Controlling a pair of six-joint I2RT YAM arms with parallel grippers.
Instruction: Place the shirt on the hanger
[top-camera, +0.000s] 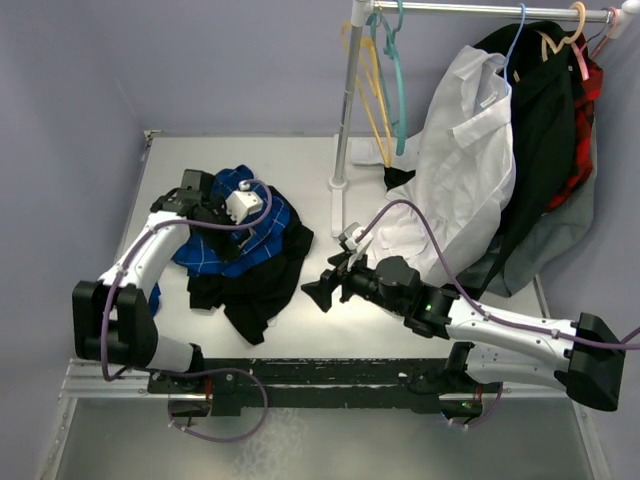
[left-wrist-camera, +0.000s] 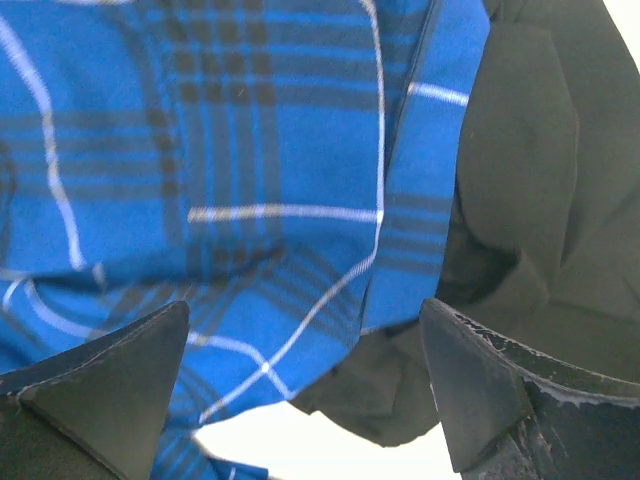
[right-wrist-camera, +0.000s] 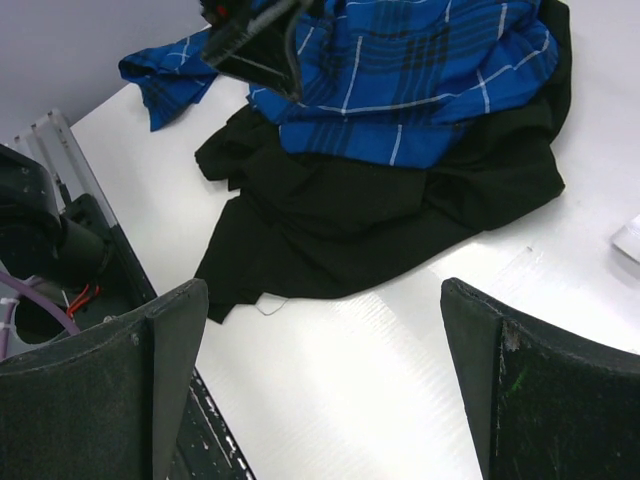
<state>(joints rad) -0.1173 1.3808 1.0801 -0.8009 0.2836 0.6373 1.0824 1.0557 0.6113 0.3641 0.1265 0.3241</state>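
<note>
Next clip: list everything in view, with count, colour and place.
plaid shirt: one, blue, crumpled on the left of the table
black garment: one, black, under the plaid shirt
teal hanger: one, teal, empty, on the rack bar
yellow hanger: one, yellow, beside the teal hanger
white shirt: one, white, hanging on the rack
dark clothes: several, black, red and grey, hanging right of the white shirt
rack: one, pale metal, far side of the table
table: one, white
left tool: one, black, open, over the plaid shirt
right tool: one, black, open, over bare table
</note>
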